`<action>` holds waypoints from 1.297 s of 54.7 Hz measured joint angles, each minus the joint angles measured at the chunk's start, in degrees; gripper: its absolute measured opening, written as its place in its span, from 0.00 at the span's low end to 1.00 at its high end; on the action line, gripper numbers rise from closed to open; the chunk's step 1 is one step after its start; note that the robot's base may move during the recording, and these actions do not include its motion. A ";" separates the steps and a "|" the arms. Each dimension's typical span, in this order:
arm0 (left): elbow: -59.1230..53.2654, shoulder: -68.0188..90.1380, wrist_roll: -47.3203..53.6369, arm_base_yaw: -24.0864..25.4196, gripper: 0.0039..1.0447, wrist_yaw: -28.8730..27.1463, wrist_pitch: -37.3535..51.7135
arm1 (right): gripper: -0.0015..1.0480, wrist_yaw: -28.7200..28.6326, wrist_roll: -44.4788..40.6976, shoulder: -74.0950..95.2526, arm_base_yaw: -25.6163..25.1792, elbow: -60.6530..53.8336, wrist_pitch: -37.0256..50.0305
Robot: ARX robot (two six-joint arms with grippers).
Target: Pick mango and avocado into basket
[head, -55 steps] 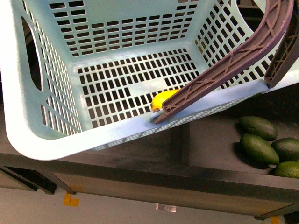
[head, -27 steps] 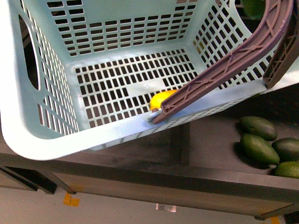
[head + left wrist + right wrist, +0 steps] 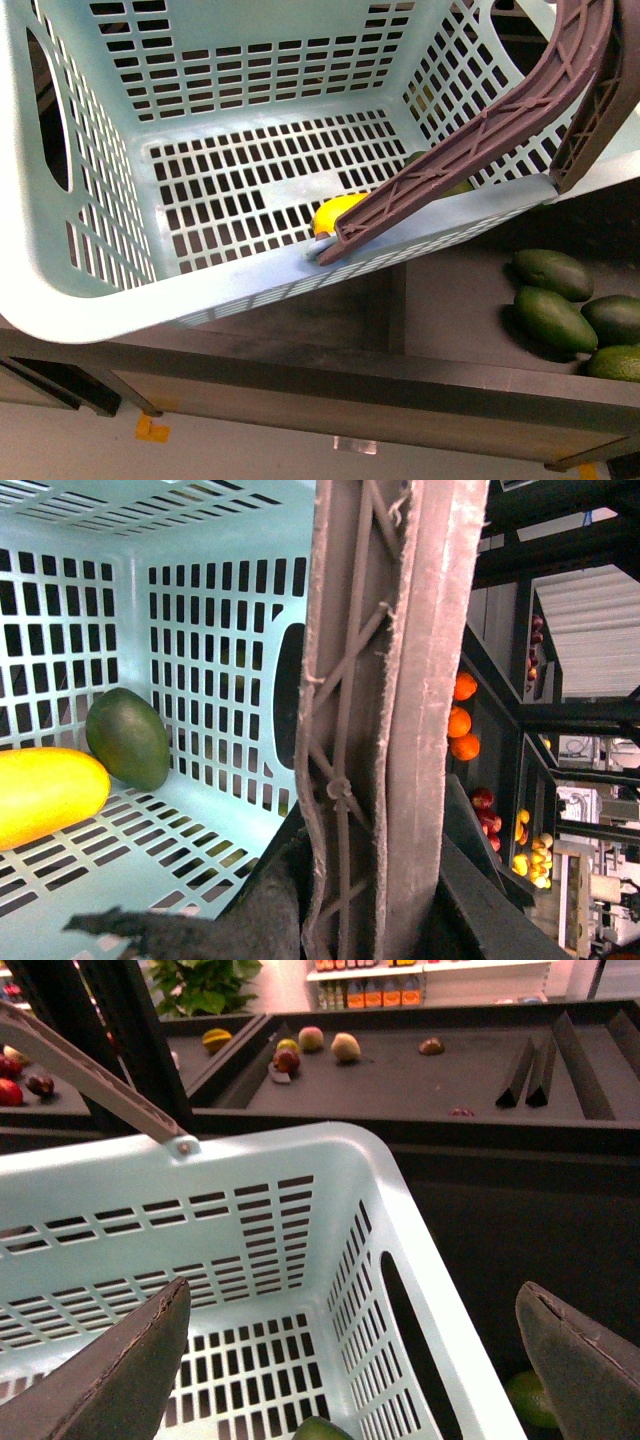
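Front: basket (image 3: 90, 290) tilted. Mango (image 3: 335, 212) on its floor by the 6 o'clock wall, avocado (image 3: 457, 187) at the mango's 2 o'clock (mostly hidden by the handle (image 3: 470, 140)).

Left wrist: left gripper (image 3: 370, 915) clenched on the handle; mango and avocado side by side.

Right wrist: right gripper (image 3: 355, 1360) spread wide, empty, over the basket.
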 joint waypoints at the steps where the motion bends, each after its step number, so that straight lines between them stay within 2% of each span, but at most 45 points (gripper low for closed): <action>1: 0.00 0.00 0.00 0.00 0.18 -0.02 0.00 | 0.92 0.00 0.02 -0.44 0.04 -0.11 -0.02; 4: 0.00 0.00 0.02 -0.07 0.18 0.09 0.00 | 0.92 0.28 0.07 -0.79 0.11 -0.13 0.02; 5: 0.00 0.00 0.02 -0.07 0.18 0.24 0.00 | 0.90 2.03 -0.50 -0.63 0.17 -0.52 1.09; 7: 0.00 0.00 -0.07 -0.09 0.18 0.46 0.00 | 0.82 6.88 -2.56 -0.74 0.02 -2.93 5.88; 9: 0.00 0.07 -0.13 -0.07 0.18 0.70 0.00 | 0.75 7.76 -3.56 -1.70 -0.61 -5.53 8.55; 17: 0.00 0.09 0.04 -0.02 0.18 0.00 0.00 | 0.44 4.37 -5.60 -10.23 -5.40 -15.91 10.86; 32: 0.00 0.11 0.04 0.00 0.18 0.20 0.00 | 0.02 -0.74 -6.23 -20.09 -10.32 -24.76 9.68; 53: 0.00 0.11 -0.02 -0.02 0.18 0.24 0.00 | 0.02 -5.49 -6.34 -35.12 -15.37 -32.26 1.84; 57: 0.00 0.11 0.02 -0.02 0.18 0.02 0.00 | 0.02 -9.57 -6.36 -35.78 -18.36 -34.12 4.07; 62: 0.00 0.11 0.00 -0.02 0.18 0.15 0.00 | 0.02 -9.81 -6.34 -38.16 -20.20 -35.67 1.86; 71: 0.00 0.11 -0.02 -0.02 0.18 0.26 0.00 | 0.02 -10.21 -6.34 -45.13 -20.33 -35.74 -4.07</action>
